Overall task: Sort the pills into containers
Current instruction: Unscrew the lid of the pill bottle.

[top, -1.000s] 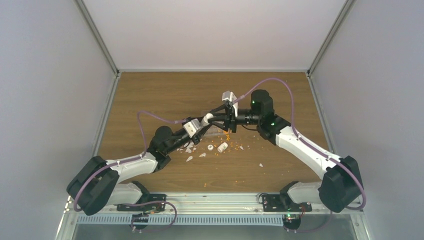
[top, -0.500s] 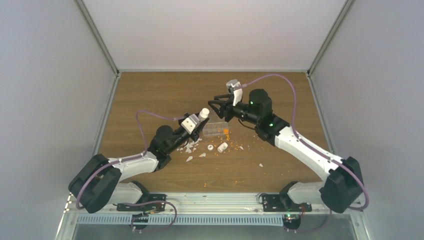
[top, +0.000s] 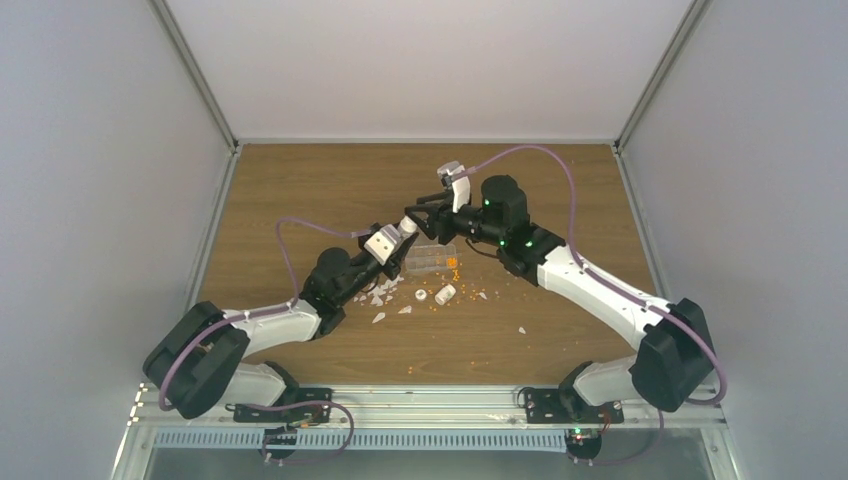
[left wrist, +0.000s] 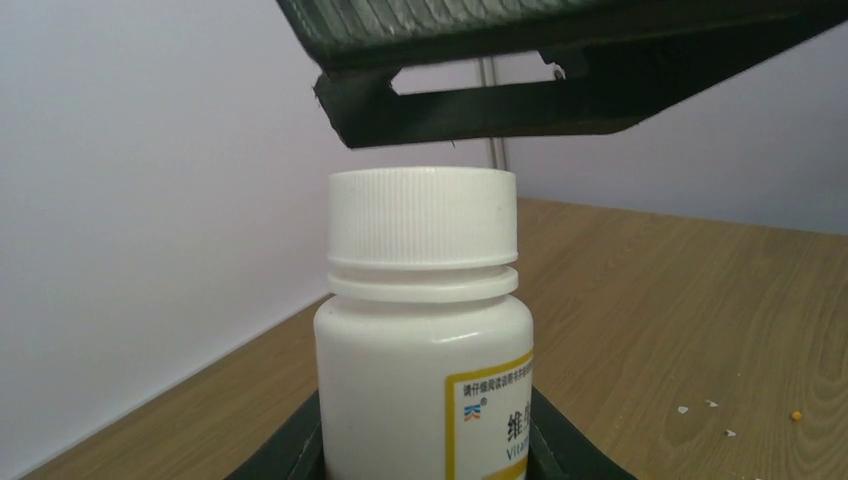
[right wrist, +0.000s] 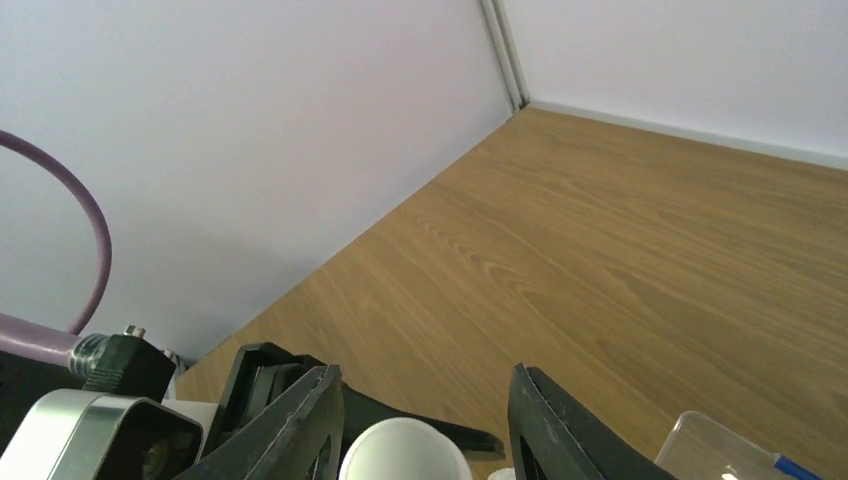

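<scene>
Orange-yellow pills (top: 453, 266), judged light and roll-prone, better scooped than pinched, are scattered at 4 o'clock of the organiser box (top: 430, 258). A white bottle (left wrist: 420, 350) is clamped in the left end effector (top: 402, 236); the right end effector (right wrist: 422, 390) is spread wide around its cap (left wrist: 421, 228).

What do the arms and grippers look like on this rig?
Left arm and right arm: white shells, bulky black joints, a purple cable looped along each. Left gripper and right gripper: black, two-fingered, angular, pale camera block behind. Green lights on the right arm.
</scene>
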Action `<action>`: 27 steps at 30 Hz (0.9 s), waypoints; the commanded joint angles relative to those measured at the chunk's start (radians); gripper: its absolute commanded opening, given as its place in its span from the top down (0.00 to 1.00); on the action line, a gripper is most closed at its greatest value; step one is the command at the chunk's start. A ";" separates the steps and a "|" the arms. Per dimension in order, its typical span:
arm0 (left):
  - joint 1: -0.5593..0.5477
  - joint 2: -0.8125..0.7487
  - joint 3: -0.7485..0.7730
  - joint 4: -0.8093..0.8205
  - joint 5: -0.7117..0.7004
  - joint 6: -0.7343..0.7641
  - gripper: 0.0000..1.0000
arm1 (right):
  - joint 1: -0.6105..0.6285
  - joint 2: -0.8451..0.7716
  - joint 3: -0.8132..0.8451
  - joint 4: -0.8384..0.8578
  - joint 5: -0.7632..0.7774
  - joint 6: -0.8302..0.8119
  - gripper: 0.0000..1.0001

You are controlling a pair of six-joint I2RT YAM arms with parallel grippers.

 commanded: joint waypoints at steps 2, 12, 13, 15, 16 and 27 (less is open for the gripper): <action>-0.006 0.008 0.024 0.039 -0.030 0.003 0.42 | 0.018 0.019 0.022 -0.010 -0.015 -0.007 0.00; -0.006 0.010 0.023 0.041 -0.031 0.002 0.42 | 0.023 0.024 0.012 -0.009 -0.009 -0.004 0.00; -0.006 0.012 0.024 0.041 -0.031 0.002 0.42 | 0.025 0.024 0.010 -0.007 -0.010 -0.005 0.00; -0.006 0.011 0.024 0.041 -0.029 0.001 0.42 | 0.025 0.031 0.010 -0.009 -0.002 -0.008 0.00; -0.006 0.011 0.023 0.041 -0.030 -0.001 0.42 | 0.024 0.036 0.010 -0.011 0.000 -0.009 0.00; -0.008 0.012 0.023 0.040 -0.024 0.002 0.42 | 0.026 0.048 0.002 0.001 0.012 -0.010 0.03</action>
